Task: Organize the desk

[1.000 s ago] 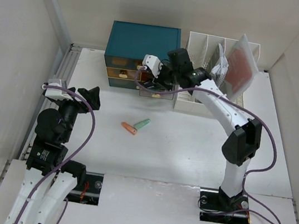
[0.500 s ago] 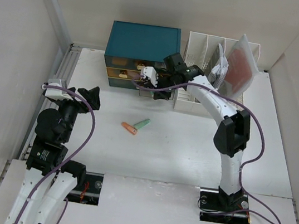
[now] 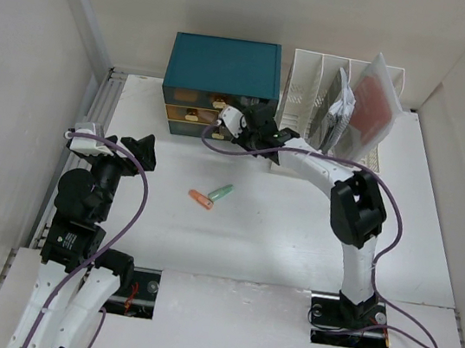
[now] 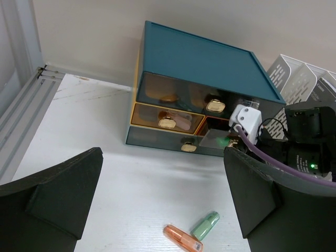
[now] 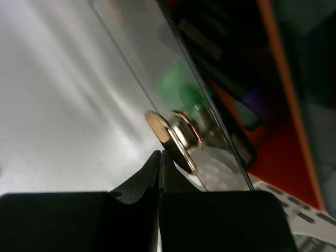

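No words, numbers or signs can be read anywhere. The desk is plain white. The teal drawer box is plain too. The reddish packet in the white rack is too small and blurry to show any print.
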### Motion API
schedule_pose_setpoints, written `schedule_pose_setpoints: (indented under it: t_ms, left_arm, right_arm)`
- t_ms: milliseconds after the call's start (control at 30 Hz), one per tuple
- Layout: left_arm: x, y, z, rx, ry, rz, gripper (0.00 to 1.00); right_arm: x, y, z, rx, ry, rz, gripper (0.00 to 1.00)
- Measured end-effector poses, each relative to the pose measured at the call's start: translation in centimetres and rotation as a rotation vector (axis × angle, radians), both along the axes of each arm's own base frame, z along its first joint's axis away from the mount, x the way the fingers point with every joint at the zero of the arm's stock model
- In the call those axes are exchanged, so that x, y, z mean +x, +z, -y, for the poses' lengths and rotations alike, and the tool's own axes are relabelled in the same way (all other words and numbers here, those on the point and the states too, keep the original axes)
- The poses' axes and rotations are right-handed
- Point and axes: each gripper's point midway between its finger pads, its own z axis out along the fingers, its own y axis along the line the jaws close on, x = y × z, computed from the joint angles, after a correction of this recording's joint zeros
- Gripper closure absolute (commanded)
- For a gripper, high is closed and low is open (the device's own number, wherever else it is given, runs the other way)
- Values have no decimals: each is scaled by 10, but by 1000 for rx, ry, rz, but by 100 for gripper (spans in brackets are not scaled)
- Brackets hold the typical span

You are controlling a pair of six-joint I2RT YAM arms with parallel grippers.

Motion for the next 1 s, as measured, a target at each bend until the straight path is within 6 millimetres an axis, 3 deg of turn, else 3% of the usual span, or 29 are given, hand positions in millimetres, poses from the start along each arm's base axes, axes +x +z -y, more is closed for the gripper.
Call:
schedule_pose_setpoints:
  t_ms: [233, 533, 867, 900, 933, 1000]
  left_arm:
    - [0, 0, 0, 0, 0, 0, 0]
    - [0, 0, 0, 0, 0, 0, 0]
    - [0, 0, 0, 0, -2, -1, 0]
    - [0, 0, 1, 0, -7, -1, 0]
    - [1, -1, 3, 2, -16, -4, 0]
    - [4, -2, 9, 3, -43, -10, 0]
  right_arm:
    - [29, 17, 12, 11, -139, 152, 100]
    - [48, 40, 21, 20, -232, 278, 100]
    - [46, 40, 24, 7, -228, 305, 100]
    - [41, 41, 20, 18, -185, 281, 94]
    - [33, 44, 16, 30, -133, 253, 73]
    - [8, 60, 4, 83, 3, 193, 49]
